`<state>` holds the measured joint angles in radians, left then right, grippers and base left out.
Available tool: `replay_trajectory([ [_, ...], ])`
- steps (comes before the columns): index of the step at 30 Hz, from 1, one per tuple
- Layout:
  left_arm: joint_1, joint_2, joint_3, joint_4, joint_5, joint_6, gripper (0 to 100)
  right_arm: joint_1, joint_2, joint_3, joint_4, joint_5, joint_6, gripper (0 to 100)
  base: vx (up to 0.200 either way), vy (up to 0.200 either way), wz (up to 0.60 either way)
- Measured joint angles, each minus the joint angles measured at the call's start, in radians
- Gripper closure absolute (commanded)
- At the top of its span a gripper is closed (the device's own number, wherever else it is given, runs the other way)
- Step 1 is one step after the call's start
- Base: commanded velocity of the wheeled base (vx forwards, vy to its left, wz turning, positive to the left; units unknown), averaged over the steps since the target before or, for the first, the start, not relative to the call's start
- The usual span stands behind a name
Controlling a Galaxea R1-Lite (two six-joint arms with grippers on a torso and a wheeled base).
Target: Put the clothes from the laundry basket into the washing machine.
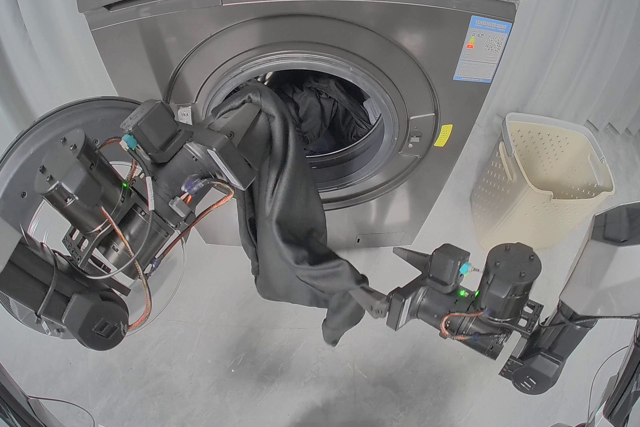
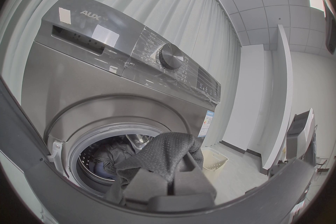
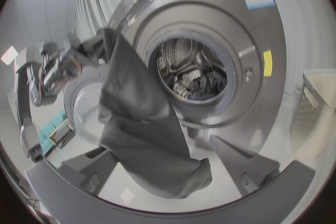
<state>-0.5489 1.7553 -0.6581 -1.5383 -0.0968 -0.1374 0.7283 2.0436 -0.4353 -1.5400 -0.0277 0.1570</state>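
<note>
— L claw [image 2: 170,179], what's it doing?
— Pressed together on the top end of a dark garment [image 1: 287,215], right at the upper-left rim of the washing machine [image 1: 373,21] opening. It's held high so the cloth clears the lip, I'd judge. The top fold lies over the rim and the rest hangs down outside the front.
— And the R claw [image 1: 380,275]?
— Spread wide and low in front of the machine, pinching nothing. The garment's bottom end hangs between its fingers [image 3: 241,161]. Prob. it's letting the tail go and pulling away.
— Rest of the load?
— Other dark clothes [image 1: 327,115] already lie inside. The door [image 1: 87,111] is swung open to the robot's left, behind the L arm. The laundry basket [image 1: 520,195] stands on the floor right of the machine, well apart from both claws.
— What's hidden?
— The basket's bottom is cut off by its own wall. It looks empty, but I can't be sure. The L claw covers how far the garment reaches in. One R finger does touch the cloth.
</note>
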Motion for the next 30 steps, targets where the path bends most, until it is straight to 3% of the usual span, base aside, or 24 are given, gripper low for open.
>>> replay_trajectory([
  [13, -0.021, -0.005, -0.014, 0.0, 0.0, 0.0, 100, 0.055, 0.087, 0.026, -0.001, 0.035, -0.009, 0, 0.0, 0.0, 0.0],
  [22, -0.023, -0.007, -0.015, 0.0, 0.0, 0.001, 100, 0.049, 0.111, 0.097, -0.001, 0.029, -0.009, 0, 0.0, 0.0, 0.0],
  [26, -0.028, -0.008, -0.015, -0.002, 0.0, 0.001, 100, 0.023, 0.121, 0.05, -0.001, 0.025, -0.01, 0, 0.0, 0.0, 0.0],
  [30, -0.037, -0.008, -0.013, -0.004, 0.0, 0.001, 100, 0.001, 0.137, -0.061, -0.001, 0.027, -0.014, 0, 0.0, 0.0, 0.0],
])
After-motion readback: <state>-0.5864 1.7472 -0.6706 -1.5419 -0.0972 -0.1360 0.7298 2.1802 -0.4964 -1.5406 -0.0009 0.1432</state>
